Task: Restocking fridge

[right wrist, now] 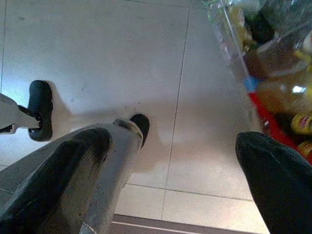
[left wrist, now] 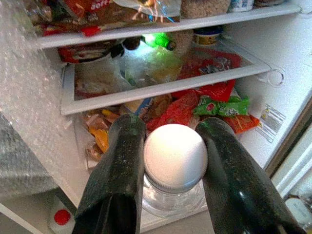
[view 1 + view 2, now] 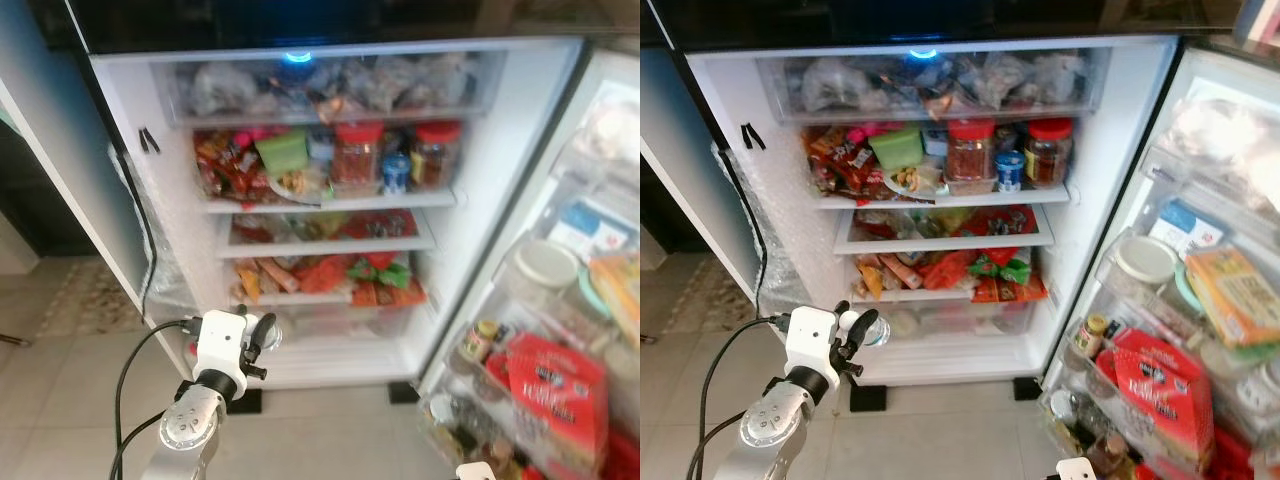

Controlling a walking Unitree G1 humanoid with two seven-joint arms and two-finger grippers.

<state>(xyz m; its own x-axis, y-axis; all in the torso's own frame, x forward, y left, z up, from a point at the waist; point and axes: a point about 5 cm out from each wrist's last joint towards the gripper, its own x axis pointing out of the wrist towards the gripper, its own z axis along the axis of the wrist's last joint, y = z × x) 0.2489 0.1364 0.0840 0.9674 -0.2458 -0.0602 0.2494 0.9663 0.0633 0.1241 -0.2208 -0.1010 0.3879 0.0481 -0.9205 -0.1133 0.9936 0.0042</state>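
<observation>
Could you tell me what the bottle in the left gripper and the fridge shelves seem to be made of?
The bottle held in the left gripper looks like clear plastic, since the white fridge interior shows through its shoulder; its white cap looks matte, probably plastic. The fridge shelves seem to be transparent glass or plastic panes in glossy white plastic frames, as packets show through them.

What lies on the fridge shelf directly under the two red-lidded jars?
Under the red-lidded jars, the glass shelf holds red snack packets and pale bags; items further back are hidden.

top drawer (image 3: pixel 330 85) contents blurred — door shelves (image 3: pixel 560 330) cut off
</observation>
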